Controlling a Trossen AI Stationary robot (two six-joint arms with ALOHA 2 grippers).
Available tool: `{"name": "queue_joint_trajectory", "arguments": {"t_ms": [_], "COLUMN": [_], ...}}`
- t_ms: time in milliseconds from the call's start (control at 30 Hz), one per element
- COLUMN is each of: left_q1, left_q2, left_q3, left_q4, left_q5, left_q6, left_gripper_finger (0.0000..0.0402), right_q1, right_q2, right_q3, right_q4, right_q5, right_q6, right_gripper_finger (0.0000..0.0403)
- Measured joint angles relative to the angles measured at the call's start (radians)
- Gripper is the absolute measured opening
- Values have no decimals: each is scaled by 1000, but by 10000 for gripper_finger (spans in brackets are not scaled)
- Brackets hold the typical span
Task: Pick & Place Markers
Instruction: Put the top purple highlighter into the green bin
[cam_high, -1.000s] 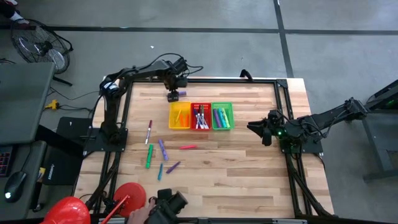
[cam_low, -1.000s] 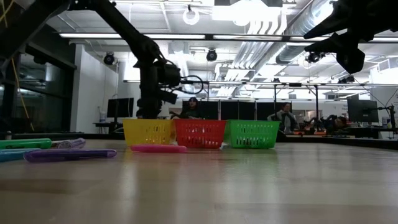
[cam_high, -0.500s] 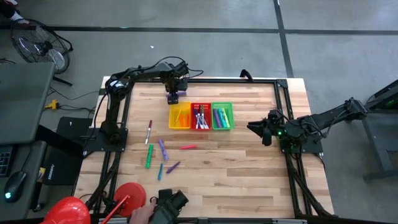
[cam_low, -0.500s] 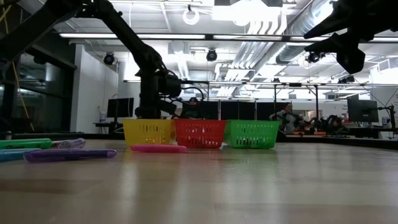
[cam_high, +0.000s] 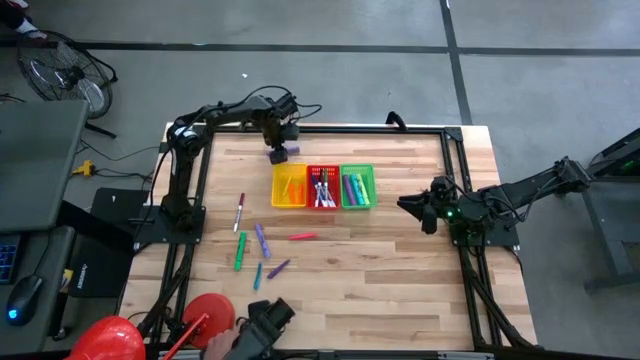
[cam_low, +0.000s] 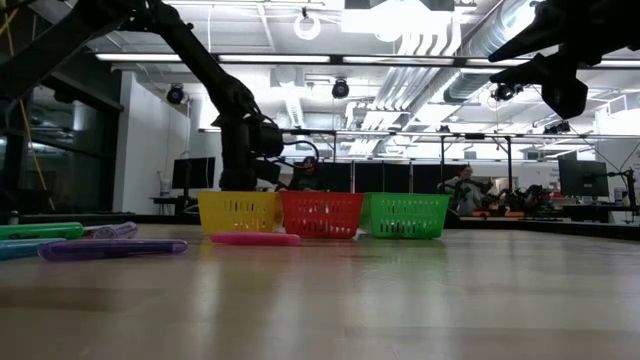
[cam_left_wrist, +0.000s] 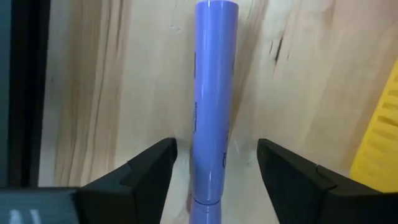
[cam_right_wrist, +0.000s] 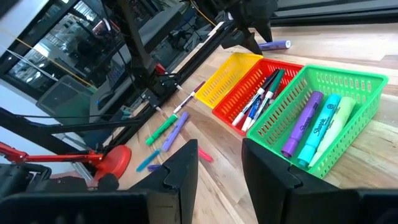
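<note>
Wooden table (cam_high: 400, 260) with a black frame, seen from above. Two dark arms: left one reaching to the far edge, right one parked at the right edge. Three mesh baskets side by side near the far middle: yellow basket (cam_high: 289, 187), red basket (cam_high: 322, 187) filled with white pens with blue, black and green caps, green basket (cam_high: 357, 187) holding purple, teal and yellow-green markers (cam_right_wrist: 317, 127).

Left claw (cam_left_wrist: 211, 163) low over the table just beyond the yellow basket's far left corner, fingers spread apart, gripping nothing. Purple marker (cam_left_wrist: 213, 106) lying flat on the wood directly between the two fingertips, running lengthwise away from the claw, a gap on each side. Same marker visible from above at the claw's tip (cam_high: 279, 154).

Right claw (cam_right_wrist: 221, 163) raised clear of the table beside the green basket, fingers apart and empty.

Loose markers on the near left part of the table: white-and-red marker (cam_high: 239, 212), green marker (cam_high: 240, 251), lilac marker (cam_high: 261, 239), pink marker (cam_high: 302, 237), purple one (cam_high: 279, 268), small teal marker (cam_high: 257, 276).
</note>
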Motion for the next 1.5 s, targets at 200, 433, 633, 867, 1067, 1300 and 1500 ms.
{"name": "queue_joint_trajectory", "arguments": {"t_ms": [200, 433, 633, 867, 1067, 1300, 1500], "left_q1": [-25, -83, -100, -100, -100, -88, -89], "left_q2": [6, 27, 36, 36, 39, 54, 51], "left_q3": [1, -1, -1, -2, 13, 129, 244], "left_q4": [-9, 14, 21, 13, -9, -117, -170], "left_q5": [-60, -144, -166, -159, -159, -148, -148], "left_q6": [48, 49, 19, -4, -20, -38, -57], "left_gripper_finger": [166, 119, 85, 56, 56, 56, 54], "right_q1": [0, 0, 0, 0, 0, 0, 0], "right_q2": [0, 0, 0, 0, 0, 0, 0], "right_q3": [0, 0, 0, 0, 0, 0, 0], "right_q4": [0, 0, 0, 1, 13, 65, 101], "right_q5": [5, -1, -15, -44, -68, -72, -46], "right_q6": [-22, -22, -22, -22, -22, -70, -107], "right_gripper_finger": [113, 113, 113, 113, 113, 113, 113]}}
